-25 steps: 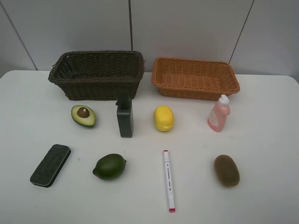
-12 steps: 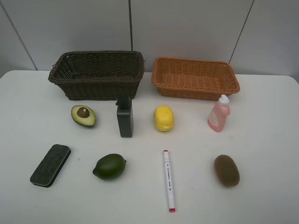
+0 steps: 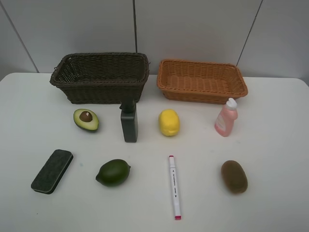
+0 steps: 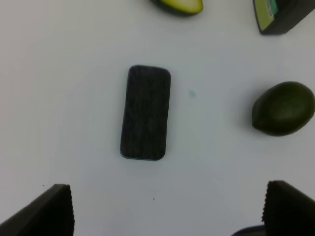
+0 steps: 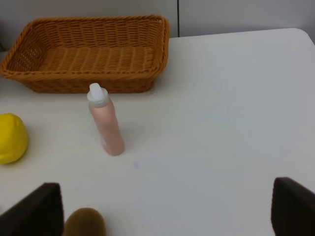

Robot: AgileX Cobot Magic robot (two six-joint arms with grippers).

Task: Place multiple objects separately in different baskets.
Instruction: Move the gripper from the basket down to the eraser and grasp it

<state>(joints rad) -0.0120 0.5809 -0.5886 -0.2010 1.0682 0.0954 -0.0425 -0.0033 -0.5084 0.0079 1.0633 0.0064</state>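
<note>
Tips of the left gripper (image 4: 167, 211) and right gripper (image 5: 167, 211) peek in wide apart, holding nothing, while avocado (image 4: 179, 5), green bottle (image 4: 283, 17) and kiwi (image 5: 84, 223) show cut off on the table (image 3: 270, 145), outside the brown basket (image 3: 99, 92) and orange basket (image 3: 203, 96).

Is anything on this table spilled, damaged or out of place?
Nothing stands out. The dark basket and the orange basket sit straight and empty; the pink bottle has its cap on, and no spill shows on the table.
</note>
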